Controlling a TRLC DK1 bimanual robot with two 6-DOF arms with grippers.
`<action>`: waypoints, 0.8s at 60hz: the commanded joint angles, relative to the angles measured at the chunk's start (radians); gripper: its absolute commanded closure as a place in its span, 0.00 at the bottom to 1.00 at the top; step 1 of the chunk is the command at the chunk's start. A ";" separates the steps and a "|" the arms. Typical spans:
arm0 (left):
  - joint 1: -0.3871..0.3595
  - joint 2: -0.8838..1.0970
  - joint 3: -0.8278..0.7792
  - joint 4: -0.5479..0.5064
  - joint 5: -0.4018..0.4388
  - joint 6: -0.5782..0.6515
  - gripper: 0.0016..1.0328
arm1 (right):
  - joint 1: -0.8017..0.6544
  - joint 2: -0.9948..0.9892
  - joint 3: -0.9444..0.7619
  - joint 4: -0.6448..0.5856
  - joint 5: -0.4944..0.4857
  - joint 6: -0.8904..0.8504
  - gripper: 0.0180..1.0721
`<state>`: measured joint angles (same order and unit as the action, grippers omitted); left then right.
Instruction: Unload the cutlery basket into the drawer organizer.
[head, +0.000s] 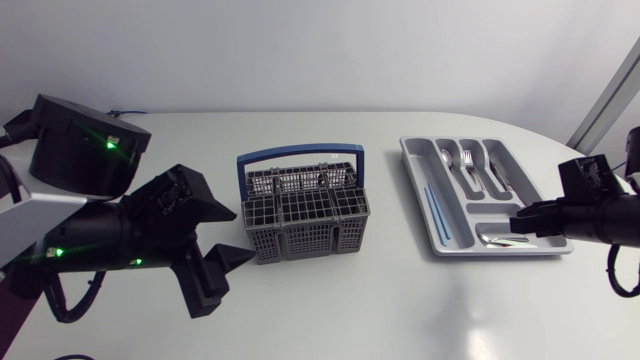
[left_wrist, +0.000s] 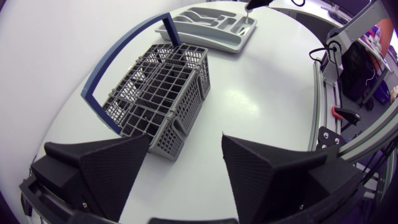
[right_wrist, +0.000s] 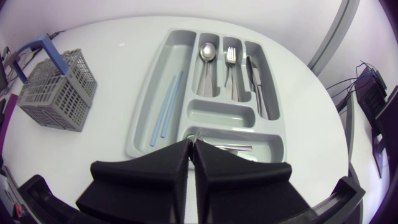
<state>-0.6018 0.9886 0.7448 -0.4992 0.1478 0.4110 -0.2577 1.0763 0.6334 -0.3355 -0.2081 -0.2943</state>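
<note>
The grey cutlery basket (head: 305, 215) with a blue handle stands mid-table; what it holds is hard to make out. My left gripper (head: 243, 235) hangs open just to its left, the basket (left_wrist: 158, 87) ahead of its spread fingers, nothing between them. At the right lies the grey drawer organizer (head: 415, 170) with two light-blue sticks (right_wrist: 166, 106), a spoon (right_wrist: 206, 53), a fork (right_wrist: 231, 59) and knives (right_wrist: 256, 84) in its long compartments. My right gripper (right_wrist: 191, 143) is over the organizer's near cross compartment, shut above a small metal utensil (right_wrist: 227, 148) resting there.
The table's curved far edge runs close behind the organizer (right_wrist: 140, 124). Bare white tabletop lies between basket and organizer (head: 390, 230) and in front of both. My right arm's gripper (left_wrist: 250, 6) shows far off in the left wrist view, above the organizer (left_wrist: 205, 38).
</note>
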 joint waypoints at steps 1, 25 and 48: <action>0.013 -0.015 -0.018 -0.007 -0.007 0.006 0.05 | -0.008 0.066 -0.049 0.090 0.050 -0.055 0.94; 0.074 -0.041 -0.050 -0.007 0.001 0.052 0.05 | 0.037 0.341 -0.072 0.362 0.211 -0.039 0.94; 0.209 -0.073 -0.076 -0.019 0.029 0.120 0.05 | 0.146 0.392 -0.063 0.382 0.276 0.021 0.28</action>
<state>-0.4267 0.9314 0.6987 -0.5068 0.1600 0.4946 -0.1184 1.4757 0.5762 0.0608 0.0570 -0.2966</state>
